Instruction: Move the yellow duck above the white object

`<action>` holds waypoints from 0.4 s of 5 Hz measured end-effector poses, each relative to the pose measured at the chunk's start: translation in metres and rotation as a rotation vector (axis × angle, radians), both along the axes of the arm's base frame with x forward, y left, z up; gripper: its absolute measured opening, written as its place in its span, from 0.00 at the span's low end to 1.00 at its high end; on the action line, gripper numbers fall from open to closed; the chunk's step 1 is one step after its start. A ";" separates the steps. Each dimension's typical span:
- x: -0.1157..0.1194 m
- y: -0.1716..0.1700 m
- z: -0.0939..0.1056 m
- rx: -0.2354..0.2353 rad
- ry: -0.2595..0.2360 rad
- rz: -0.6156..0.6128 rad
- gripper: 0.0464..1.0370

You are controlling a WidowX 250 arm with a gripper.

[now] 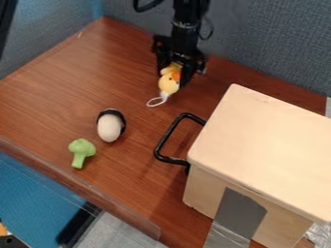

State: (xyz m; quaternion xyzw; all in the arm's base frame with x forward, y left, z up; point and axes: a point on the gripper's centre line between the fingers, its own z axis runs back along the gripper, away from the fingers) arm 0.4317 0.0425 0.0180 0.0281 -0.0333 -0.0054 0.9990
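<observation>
"Hazards, taken from your near side?"

"Pale wooden box with rounded corners, near right. Its black bar handle juts toward your likely route; drift that way and a snag is possible."

"And near left?"

"Green toy broccoli, close to your target. Overshoot, and you may knock it."

"Your target?"

"White egg-shaped object with a black rim, on the brown wood-grain table; judged the one meant. Its rounded surface gives poor footing: release on top and your load may roll off. Approach too low and you would strike its side."

"Condition of your grip, far side?"

"Black two-finger gripper, far centre. Jaws closed in on the yellow duck-shaped toy with an orange beak, as far as its body allows. Much of it protrudes past the fingers, so a jolt could make it swivel or slip. A thin white string loop trails from its lower end; it could catch on the handle or tangle at release. Whether it touches the table, you cannot tell."
</observation>
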 end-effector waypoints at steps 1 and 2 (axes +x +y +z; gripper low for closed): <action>-0.002 -0.002 0.038 0.020 -0.089 0.008 0.97; -0.011 -0.012 0.076 0.042 -0.164 -0.021 0.97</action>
